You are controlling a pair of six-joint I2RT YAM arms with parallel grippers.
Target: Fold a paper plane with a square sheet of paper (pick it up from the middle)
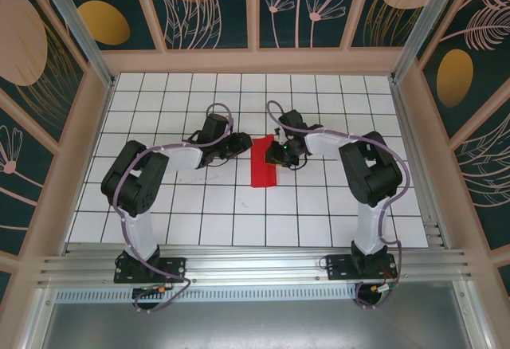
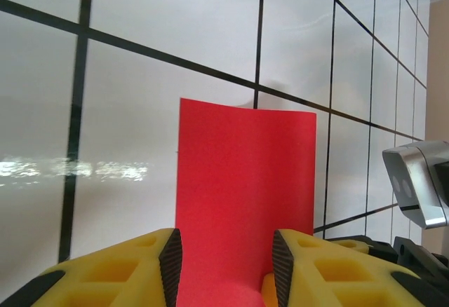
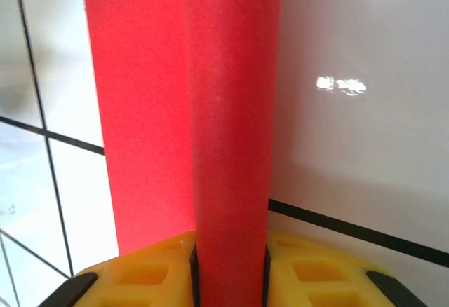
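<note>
1. The thin, bright red paper sheet (image 1: 263,172) lies near the middle of the white, black-lined grid table (image 1: 335,205). From above it reads as a narrow upright strip, not a full square.
2. The left gripper (image 1: 239,143) sits at the strip's far left corner. The right gripper (image 1: 280,155) sits against its right edge, a little nearer the arm bases.
3. In the left wrist view the left gripper (image 2: 226,251) has its yellow fingers (image 2: 126,272) set wide apart. The red paper sheet (image 2: 242,181) lies below and beyond them, seen through the gap from one black pad (image 2: 170,254) to the other.
4. Those pads are not pressing on the paper (it touches neither pad).
5. In the right wrist view the right gripper (image 3: 229,261) is clamped on a raised, rounded ridge of the red paper sheet (image 3: 231,111). The ridge runs straight away from the fingers.
6. A flatter part of the sheet lies on the tiles to the left of that ridge.
7. The grey camera housing (image 2: 417,181) on the other wrist shows at the right edge of the left wrist view, just beside the paper.
</note>
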